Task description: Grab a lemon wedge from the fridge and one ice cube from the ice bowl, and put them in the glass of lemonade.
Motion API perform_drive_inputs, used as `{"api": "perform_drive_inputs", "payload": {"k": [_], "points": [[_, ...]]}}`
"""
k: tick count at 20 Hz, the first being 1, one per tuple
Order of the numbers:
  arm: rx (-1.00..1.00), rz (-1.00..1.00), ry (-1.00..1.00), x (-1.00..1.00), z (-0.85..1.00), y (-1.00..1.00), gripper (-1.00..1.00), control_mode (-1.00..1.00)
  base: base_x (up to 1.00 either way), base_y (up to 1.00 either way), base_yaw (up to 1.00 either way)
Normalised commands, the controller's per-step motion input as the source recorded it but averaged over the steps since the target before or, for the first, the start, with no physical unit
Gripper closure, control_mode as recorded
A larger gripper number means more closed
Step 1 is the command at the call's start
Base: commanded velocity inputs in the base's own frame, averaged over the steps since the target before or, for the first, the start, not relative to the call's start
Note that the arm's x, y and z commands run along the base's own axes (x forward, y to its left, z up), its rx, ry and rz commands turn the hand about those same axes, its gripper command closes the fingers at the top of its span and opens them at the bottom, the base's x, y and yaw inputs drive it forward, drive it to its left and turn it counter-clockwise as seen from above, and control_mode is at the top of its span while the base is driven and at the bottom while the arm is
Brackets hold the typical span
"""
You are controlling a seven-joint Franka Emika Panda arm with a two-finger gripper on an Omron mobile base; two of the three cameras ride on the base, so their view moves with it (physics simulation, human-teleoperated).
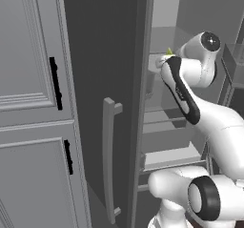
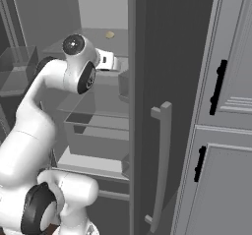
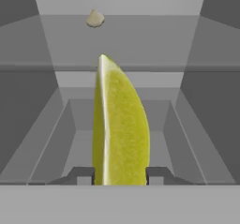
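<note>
Inside fridge (image 2: pixel 98 13), gripper (image 3: pixel 120 175) clamped on wedge (image 3: pixel 119 124), fingertips (image 3: pixel 82 175) flanking its base. Advice: back out level, clear of shelves (image 2: pixel 93 162) and door edge.

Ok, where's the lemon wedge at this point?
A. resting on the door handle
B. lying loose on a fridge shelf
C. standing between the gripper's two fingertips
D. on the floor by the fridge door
C: in the hand view the lemon wedge stands upright between the two fingertips of the gripper, one fingertip on either side of its base, inside the open fridge.
</note>
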Motion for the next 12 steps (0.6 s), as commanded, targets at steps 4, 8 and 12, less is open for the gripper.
{"api": "perform_drive_inputs", "payload": {"k": [4,8,12], "points": [[0.00,0.00,0.00,-1.00,-0.15,0.00,1.00,-1.00,0.00,0.00,0.00],[0.00,0.00,0.03,-1.00,-0.22,0.00,1.00,-1.00,0.00,0.00,0.00],[0.00,0.00,0.07,-1.00,-0.26,0.06,1.00,-1.00,0.00,0.00,0.00]]}}
